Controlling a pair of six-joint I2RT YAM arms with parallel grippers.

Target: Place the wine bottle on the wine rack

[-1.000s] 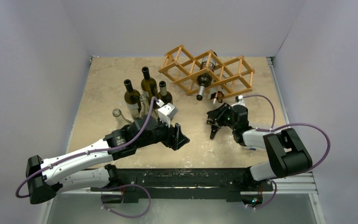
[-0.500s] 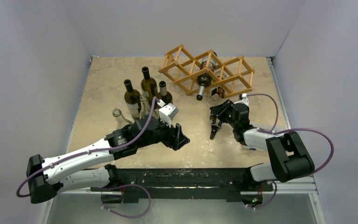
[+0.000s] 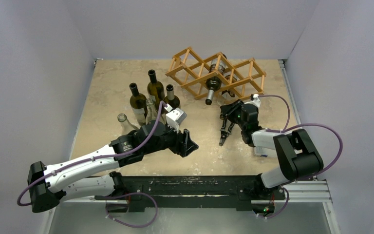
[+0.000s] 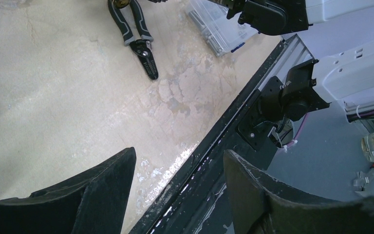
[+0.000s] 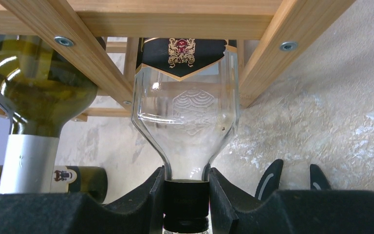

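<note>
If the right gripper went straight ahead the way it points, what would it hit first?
Probably the front bars of the wine rack, flanking the clear bottle it grips by the neck; depth is unclear.

Soft, even light from above. Just beyond my right pincer [image 5: 186, 187], white glare streaks the clear wine bottle [image 5: 185, 117] — the pincer itself looks dark, soft-edged.
</note>
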